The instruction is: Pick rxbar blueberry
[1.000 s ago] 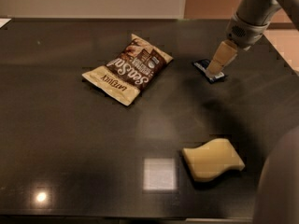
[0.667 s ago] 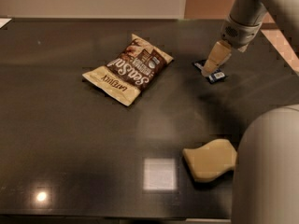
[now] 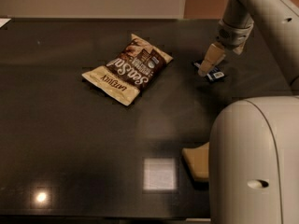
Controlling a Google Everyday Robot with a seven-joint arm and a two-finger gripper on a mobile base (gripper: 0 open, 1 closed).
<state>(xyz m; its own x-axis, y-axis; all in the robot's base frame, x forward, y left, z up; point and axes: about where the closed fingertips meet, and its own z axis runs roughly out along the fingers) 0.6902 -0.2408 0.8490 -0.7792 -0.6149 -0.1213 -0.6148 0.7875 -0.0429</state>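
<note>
The rxbar blueberry (image 3: 215,73) is a small dark-blue wrapper with a white patch, lying flat on the dark table at the right of the middle. My gripper (image 3: 205,70) hangs from the pale arm at the upper right, with its tan fingers (image 3: 210,59) pointing down and their tips at the bar's left end. The fingers partly cover the bar.
A brown-and-cream snack bag (image 3: 128,68) lies left of the bar. A pale yellow sponge (image 3: 196,161) lies near the front, partly hidden by my arm's large white segment (image 3: 254,162). The dark table (image 3: 70,139) ends at the wall behind.
The arm's white segment has swung further into view at the lower right and now covers most of the sponge. The gripper stays at the bar.
</note>
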